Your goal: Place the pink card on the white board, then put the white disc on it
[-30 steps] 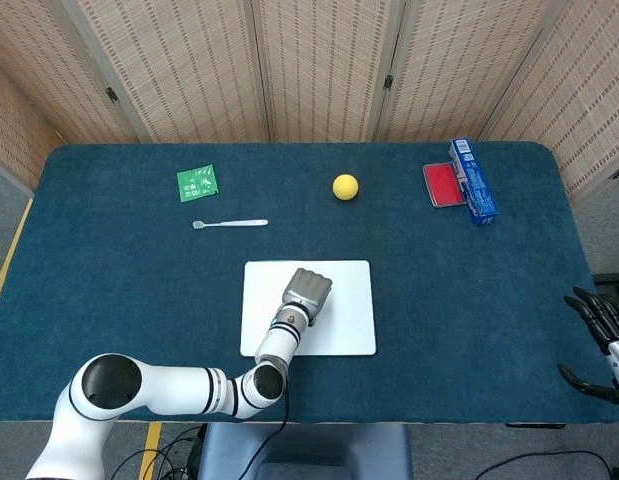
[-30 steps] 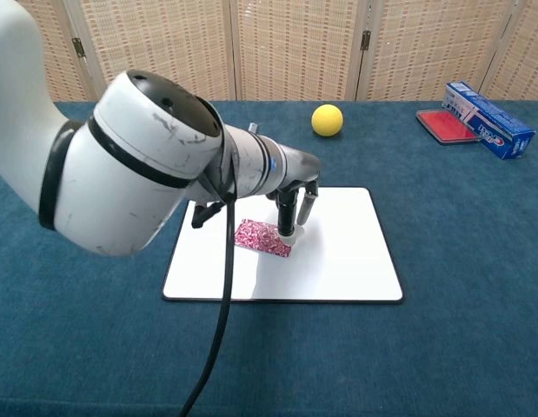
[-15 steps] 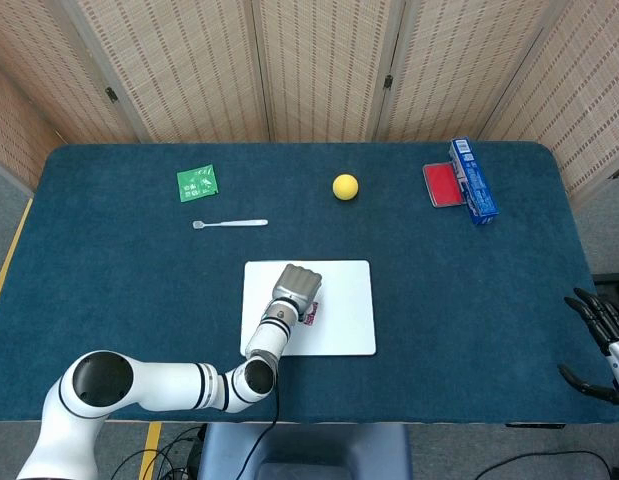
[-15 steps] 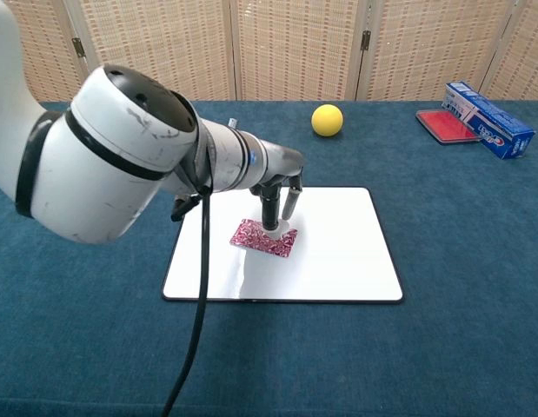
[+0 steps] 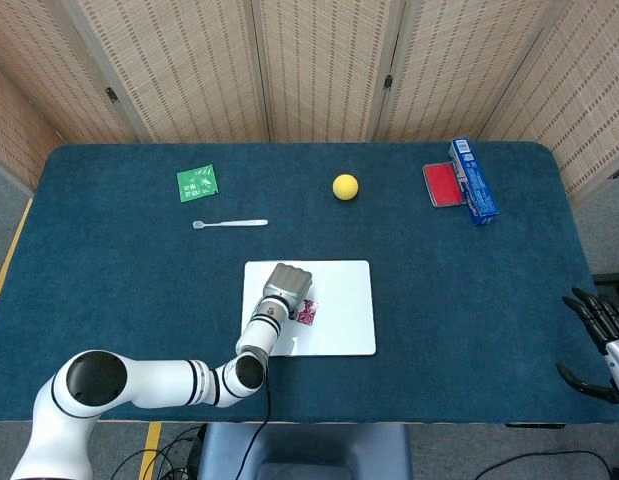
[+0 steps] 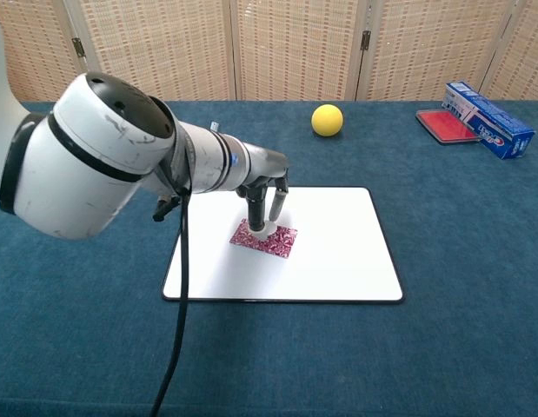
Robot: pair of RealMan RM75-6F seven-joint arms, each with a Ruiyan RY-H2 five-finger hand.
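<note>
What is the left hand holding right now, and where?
The left hand pinches the white disc by its edge, fingertips pointing down, over the pink card.

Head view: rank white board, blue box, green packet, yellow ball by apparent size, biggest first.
1. white board, clearly largest.
2. blue box.
3. green packet.
4. yellow ball, smallest.

All lie on the same table seen from above, so nearness to the camera skews this little. Box versus packet is close: the box is longer, the packet wider.

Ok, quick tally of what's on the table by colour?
White: 3 - board, disc, spoon
Pink: 1 - card
Green: 1 - packet
Yellow: 1 - ball
Red: 1 - pad
Blue: 1 - box
Total: 8
</note>
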